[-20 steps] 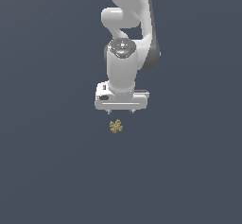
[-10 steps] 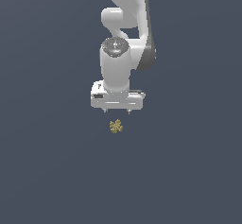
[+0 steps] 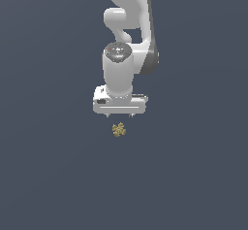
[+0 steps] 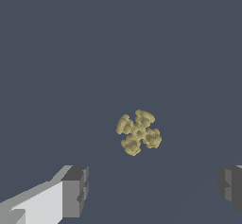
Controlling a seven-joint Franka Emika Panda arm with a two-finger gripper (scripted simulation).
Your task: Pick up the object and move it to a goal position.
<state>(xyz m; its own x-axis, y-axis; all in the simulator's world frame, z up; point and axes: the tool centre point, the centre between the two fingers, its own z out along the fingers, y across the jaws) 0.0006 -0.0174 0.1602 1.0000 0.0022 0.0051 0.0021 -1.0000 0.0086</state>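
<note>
The object (image 3: 118,129) is a tiny yellowish-tan lumpy cluster with knobby lobes, lying on the dark grey floor. In the exterior view it sits just in front of and below my white gripper (image 3: 119,116), apart from it. In the wrist view the object (image 4: 138,132) lies ahead of the two fingers (image 4: 73,192), between their lines but beyond the tips. The jaws stand wide apart and hold nothing. Only the short finger stubs show under the hand in the exterior view.
The white arm (image 3: 127,35) rises behind the gripper toward the top of the exterior view. A plain dark grey floor (image 3: 48,175) surrounds everything.
The gripper hand has shifted slightly toward the exterior view's left and the wrist has turned. The object has not moved.
</note>
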